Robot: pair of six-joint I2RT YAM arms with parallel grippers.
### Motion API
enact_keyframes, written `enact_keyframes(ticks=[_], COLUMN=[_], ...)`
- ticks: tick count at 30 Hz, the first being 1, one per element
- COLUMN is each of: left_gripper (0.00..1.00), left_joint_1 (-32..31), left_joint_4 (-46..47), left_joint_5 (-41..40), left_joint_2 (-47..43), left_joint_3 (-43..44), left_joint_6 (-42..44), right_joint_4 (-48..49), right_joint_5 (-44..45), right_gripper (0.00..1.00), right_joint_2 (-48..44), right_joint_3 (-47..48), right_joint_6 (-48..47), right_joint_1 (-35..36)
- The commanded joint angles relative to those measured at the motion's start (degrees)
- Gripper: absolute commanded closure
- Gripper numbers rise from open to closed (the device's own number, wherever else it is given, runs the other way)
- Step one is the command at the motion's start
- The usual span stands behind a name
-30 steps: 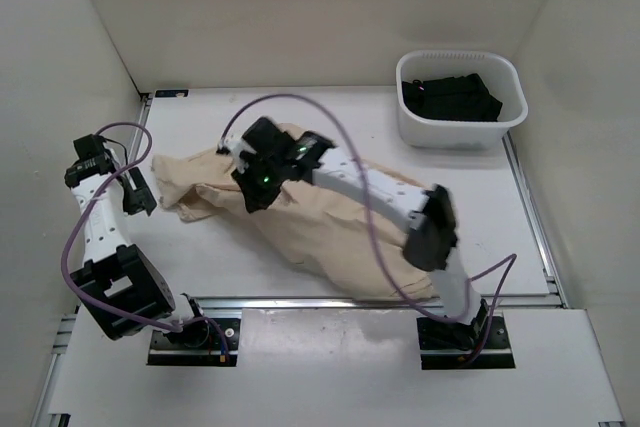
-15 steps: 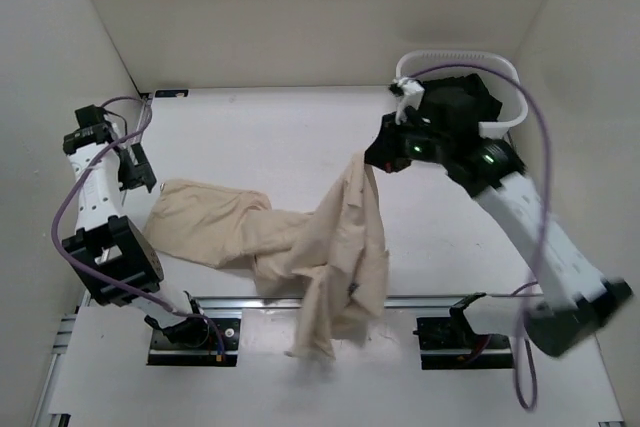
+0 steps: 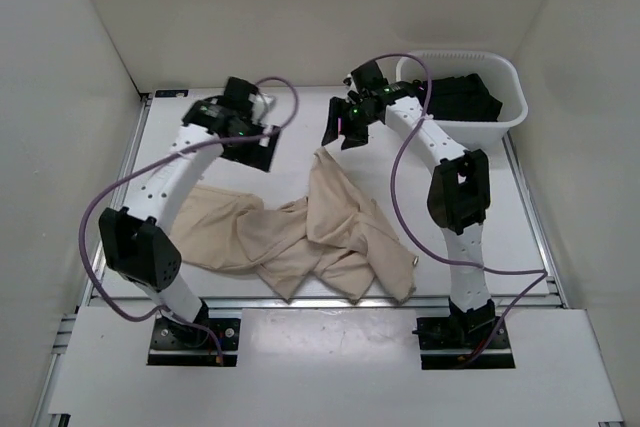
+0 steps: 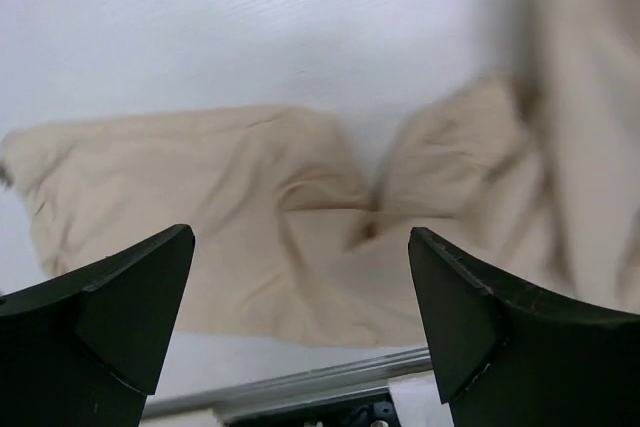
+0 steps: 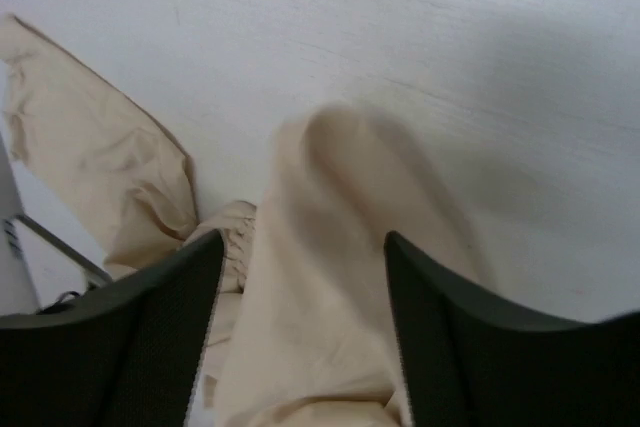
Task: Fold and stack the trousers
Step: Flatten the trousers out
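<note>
The trousers point(image 3: 330, 227) lie rumpled on the tabletop point(image 3: 500, 207), toward its near edge. The left jaws and right jaws hang above them, both spread wide and holding nothing.

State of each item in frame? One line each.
trousers: unfolded, lying rumpled, in neither gripper
left gripper: open, empty, above the trousers
right gripper: open, empty
white bin: upright, holding black garments
</note>
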Motion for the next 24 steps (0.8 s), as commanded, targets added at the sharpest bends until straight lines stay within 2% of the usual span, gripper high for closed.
enact_keyframes(ticks=[1,4,5,7,8,10,11,15,16,20,24], left_gripper=[0.0,0.0,0.0,0.0,0.0,0.0,0.0,0.0,0.0,0.0,0.0], left_joint_1=[-12.9,-21.3,-25.6,-29.1,-32.4,-35.5,-38.1,-42.8,-43.6,-47.1,-50.5], left_joint_4=[1.5,3.0,3.0,3.5,4.3,6.3,7.1,9.9,10.6,11.8,13.0], left_joint_5=[-1.0,-3.7,-4.4,-4.4,-4.4,-5.0,-5.0,-2.7,-1.7,2.6,4.2], left_joint_2=[-5.8,-6.3,-6.3,-4.8,-3.3,-1.2,1.3,10.0,11.9,20.6,26.7], left_joint_3=[-1.2,-4.8,-4.8,-5.3,-5.3,-4.1,-3.1,6.9,8.4,14.2,13.6], left_joint_6=[0.0,0.0,0.0,0.0,0.0,0.0,0.0,0.0,0.0,0.0,0.0], right_joint_4=[-2.1,-0.2,0.3,0.8,0.8,-0.6,-0.7,-1.4,-0.8,-0.9,-2.1], right_joint_5=[1.8,4.3,6.2,11.4,13.5,16.5,17.5,19.6,19.6,20.2,21.0], right_gripper=[0.28,0.13,0.12,0.07,0.06,0.03,0.03,0.03,0.03,0.02,0.02], right_joint_2=[0.4,-6.9,-9.7,-18.5,-24.1,-29.4,-34.0,-44.0,-45.7,-52.9,-55.5], right_joint_3=[1.8,-7.1,-10.3,-19.5,-22.6,-28.9,-35.6,-50.0,-52.3,-58.5,-60.2], right_joint_6=[4.4,3.5,3.0,3.0,3.9,4.5,5.5,8.4,8.4,9.0,7.4], right_joint_1=[-2.3,-3.0,-4.4,-7.1,-8.2,-12.4,-14.0,-23.4,-26.5,-31.8,-37.0])
